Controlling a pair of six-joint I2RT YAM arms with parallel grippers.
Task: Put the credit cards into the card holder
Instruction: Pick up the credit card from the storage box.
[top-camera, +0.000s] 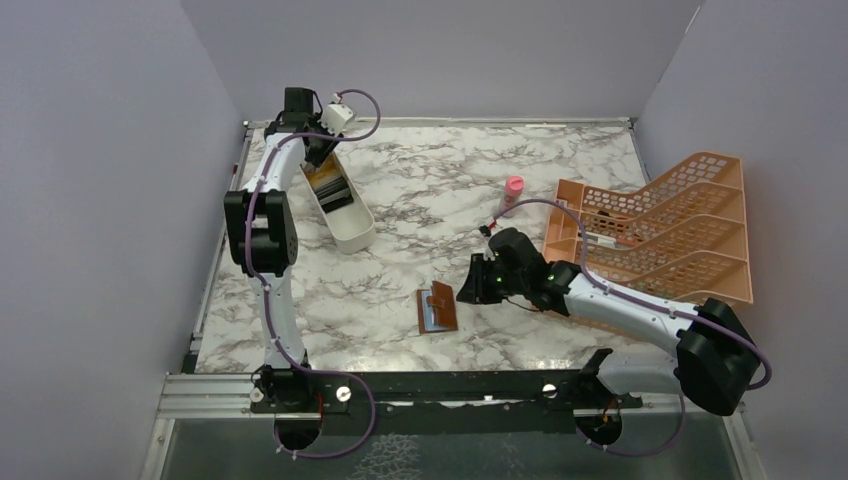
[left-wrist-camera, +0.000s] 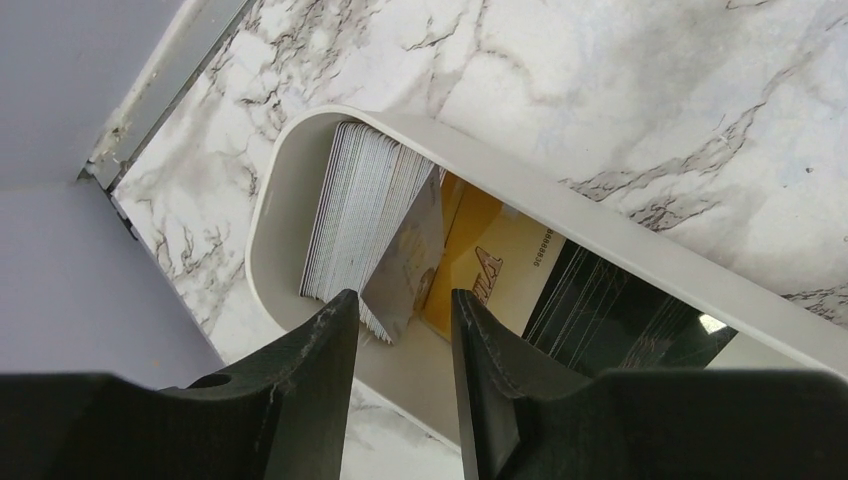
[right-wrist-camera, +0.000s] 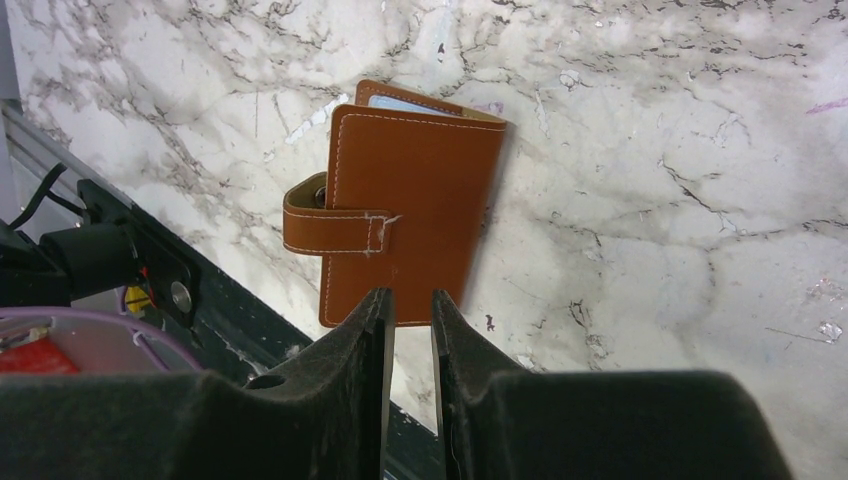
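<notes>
The credit cards (left-wrist-camera: 355, 200) stand packed on edge in a white oblong tray (left-wrist-camera: 600, 235), with a yellow-gold card (left-wrist-camera: 490, 270) and dark cards (left-wrist-camera: 620, 310) beside them. One grey card (left-wrist-camera: 405, 250) leans out of the stack. My left gripper (left-wrist-camera: 403, 295) is open, its tips on either side of that card's corner without touching it; it sits over the tray's far end (top-camera: 322, 150). The brown card holder (right-wrist-camera: 410, 200) lies partly open, its pale blue inside showing in the top view (top-camera: 437, 307). My right gripper (right-wrist-camera: 410, 293) hovers at its near edge, jaws slightly apart and empty.
An orange lattice rack (top-camera: 660, 230) stands at the right, behind my right arm. A small pink bottle (top-camera: 512, 192) stands mid-table. The black front rail (top-camera: 450, 385) runs along the near edge, close to the card holder. Grey walls enclose the table.
</notes>
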